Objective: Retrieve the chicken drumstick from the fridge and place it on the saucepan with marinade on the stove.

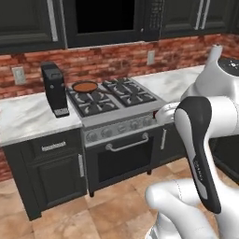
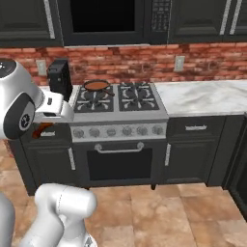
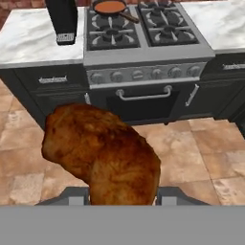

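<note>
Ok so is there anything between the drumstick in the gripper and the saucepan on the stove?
Nothing visible blocks it. The chicken drumstick is held out over the floor before the stove; the saucepan with marinade sits on the back left burner, and the dark appliance stands left of it.

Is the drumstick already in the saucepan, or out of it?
Out. The chicken drumstick sits between the gripper fingers above the floor, while the saucepan on the stove holds just sauce.

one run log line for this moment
phase: carry | jaws: shut on chicken drumstick | saucepan with marinade: on stove back-left burner | drumstick not yet placed
</note>
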